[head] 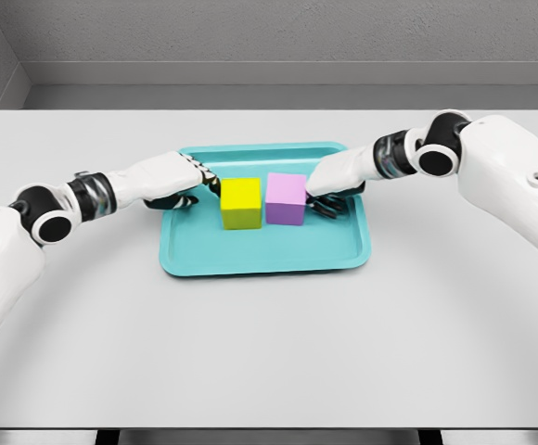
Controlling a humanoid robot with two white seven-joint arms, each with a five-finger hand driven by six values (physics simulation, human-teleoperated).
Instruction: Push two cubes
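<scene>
Teal plastic frames the work: a shallow tray (262, 260) lies on the grey table (269, 352), and both cubes stand on its floor, towards the back and near the middle. The yellow cube (241, 203) is on the left and the purple cube (286, 199) on the right, side by side and very nearly touching; a narrow gap shows between them. Each arm reaches in from its own side, so each cube has a hand on its outer face. The left hand (178, 183) lies flat and low with its fingers stretched towards the yellow cube, the tips at or just beside its left face, holding nothing. The right hand (332, 185) mirrors it at the purple cube's right face, its dark fingertips curled down by the cube's lower edge, also holding nothing; whether either hand truly touches its cube I cannot tell. This placing suits pushing rather than grasping: flat palms against the sides would drive the cubes together. With them almost meeting, the job looks close to done. Nothing else stands on the table, and only the tray's raised rim limits sliding.
</scene>
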